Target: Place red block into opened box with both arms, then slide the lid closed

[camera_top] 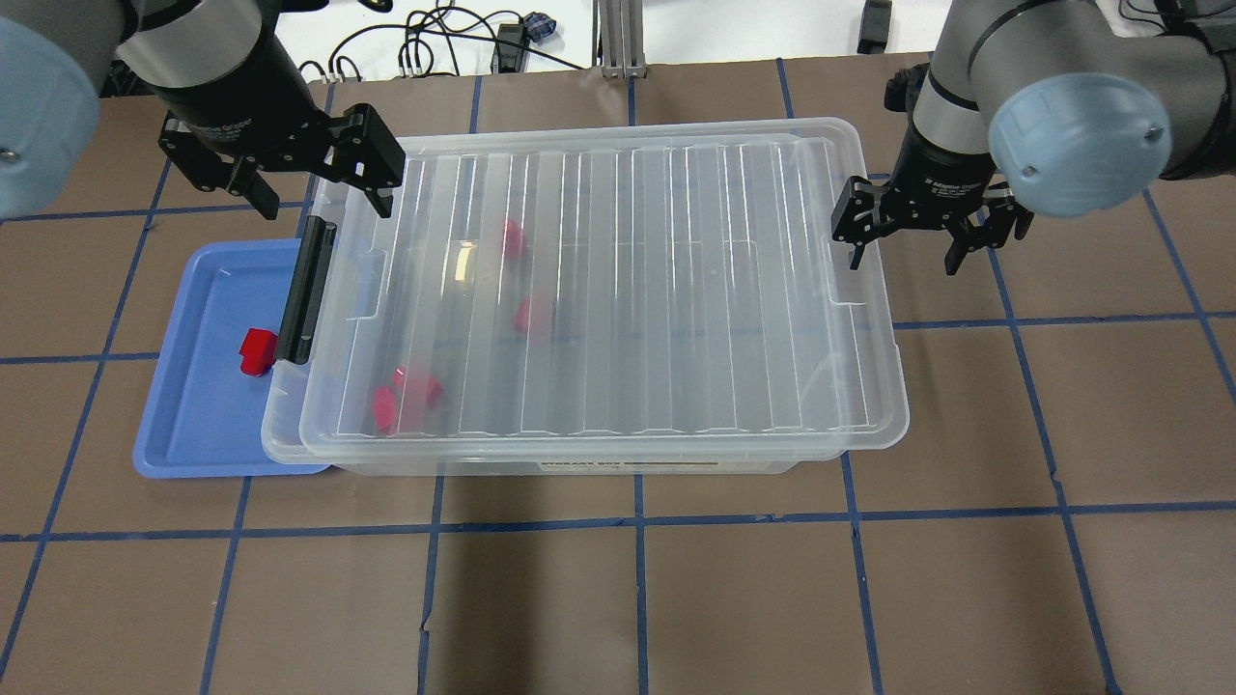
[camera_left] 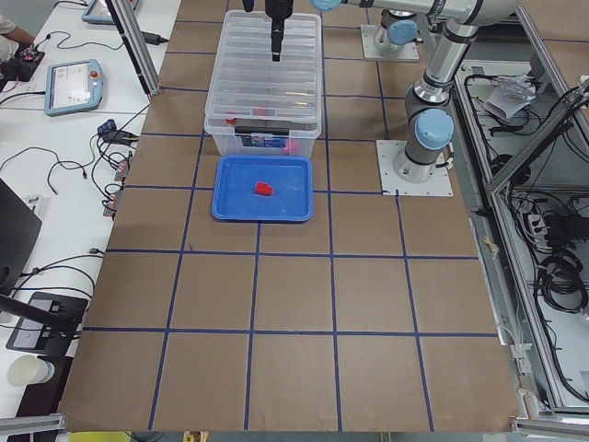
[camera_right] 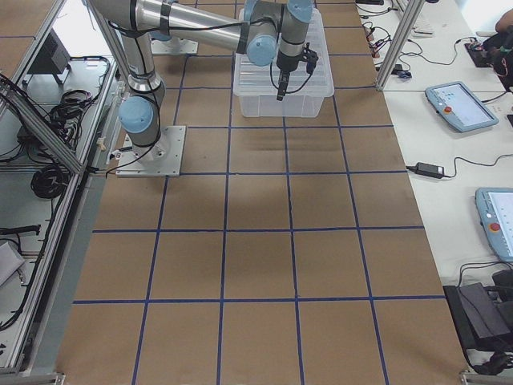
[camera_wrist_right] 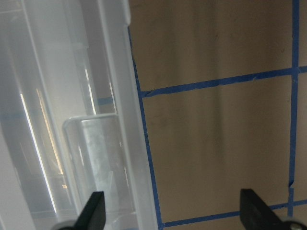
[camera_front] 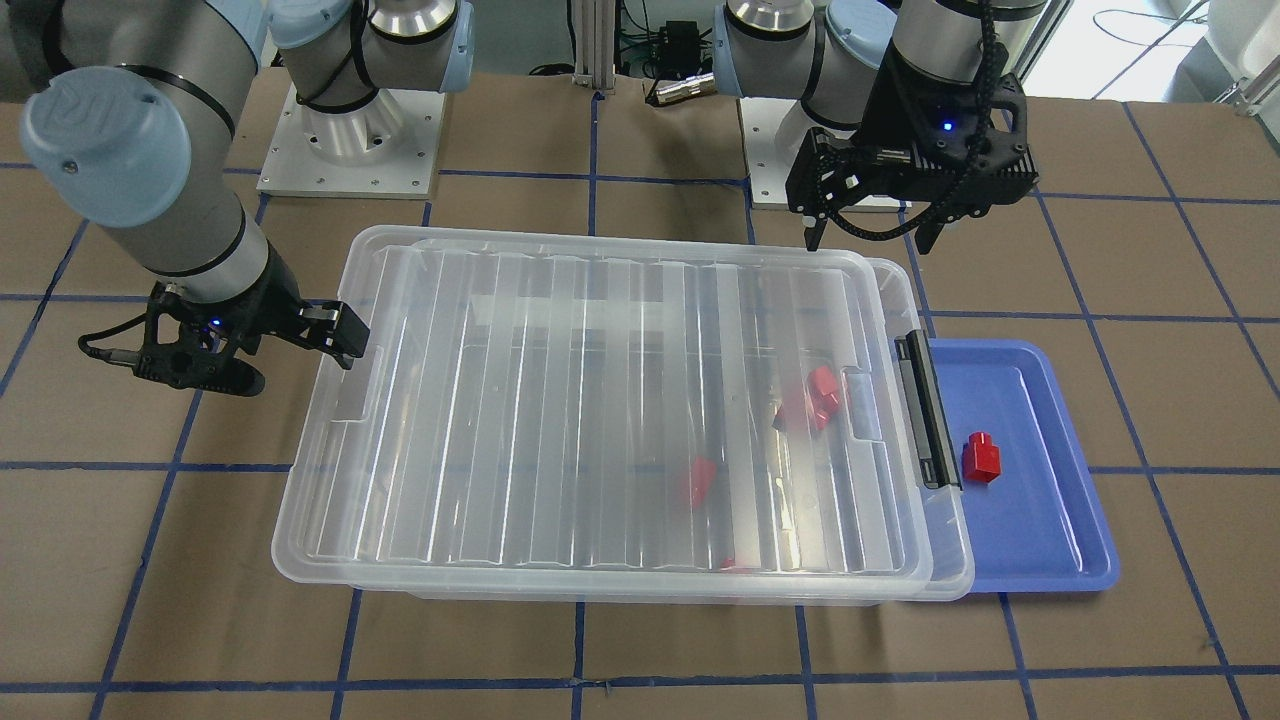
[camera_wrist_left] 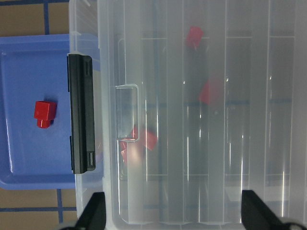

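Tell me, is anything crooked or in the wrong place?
Yes. The lid sits shifted along the box, so the box's rim pokes out at the black latch end. One red block lies outside, on the blue tray.

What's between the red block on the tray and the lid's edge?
The black latch bar on the end rim of the box lies between the red block and the lid, seen in the overhead and left wrist views.

Left gripper [camera_top: 323,198] and right gripper [camera_top: 903,263] point downward — jaws spread apart
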Robot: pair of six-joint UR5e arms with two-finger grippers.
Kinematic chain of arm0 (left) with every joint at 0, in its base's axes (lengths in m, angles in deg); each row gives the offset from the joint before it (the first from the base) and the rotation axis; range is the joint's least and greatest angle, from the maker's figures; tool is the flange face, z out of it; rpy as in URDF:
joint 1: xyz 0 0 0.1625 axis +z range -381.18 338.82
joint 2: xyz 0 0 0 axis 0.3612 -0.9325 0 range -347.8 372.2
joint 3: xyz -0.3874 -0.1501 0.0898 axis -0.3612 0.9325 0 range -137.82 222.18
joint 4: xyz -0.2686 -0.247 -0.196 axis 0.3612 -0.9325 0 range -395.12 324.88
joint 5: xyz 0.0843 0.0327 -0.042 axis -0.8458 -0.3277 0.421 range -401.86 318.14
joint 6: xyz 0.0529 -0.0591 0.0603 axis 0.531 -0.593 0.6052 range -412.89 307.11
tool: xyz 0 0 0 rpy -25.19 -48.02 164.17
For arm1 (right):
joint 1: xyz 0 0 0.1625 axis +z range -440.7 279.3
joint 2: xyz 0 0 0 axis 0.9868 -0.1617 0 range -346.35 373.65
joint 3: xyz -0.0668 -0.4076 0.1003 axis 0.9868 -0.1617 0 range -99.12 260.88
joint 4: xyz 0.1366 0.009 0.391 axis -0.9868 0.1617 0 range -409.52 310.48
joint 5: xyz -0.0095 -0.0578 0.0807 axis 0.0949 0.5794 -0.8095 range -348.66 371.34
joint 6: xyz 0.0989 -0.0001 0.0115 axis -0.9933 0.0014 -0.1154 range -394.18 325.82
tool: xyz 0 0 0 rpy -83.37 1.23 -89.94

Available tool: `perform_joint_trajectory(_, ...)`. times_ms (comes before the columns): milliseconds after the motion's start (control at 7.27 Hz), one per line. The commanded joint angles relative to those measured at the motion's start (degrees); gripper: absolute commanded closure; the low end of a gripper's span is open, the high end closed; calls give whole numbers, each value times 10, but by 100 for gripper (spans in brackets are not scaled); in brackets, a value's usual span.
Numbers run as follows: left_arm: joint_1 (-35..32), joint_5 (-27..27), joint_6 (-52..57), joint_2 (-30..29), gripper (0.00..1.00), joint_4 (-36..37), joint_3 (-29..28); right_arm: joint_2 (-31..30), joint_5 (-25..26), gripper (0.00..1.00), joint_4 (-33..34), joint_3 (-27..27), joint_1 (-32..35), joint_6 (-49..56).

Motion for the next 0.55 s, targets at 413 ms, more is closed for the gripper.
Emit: perform_joint_trajectory(413,0,1,-7,3,0,-5,1,20,2,0,3,1,-3,17)
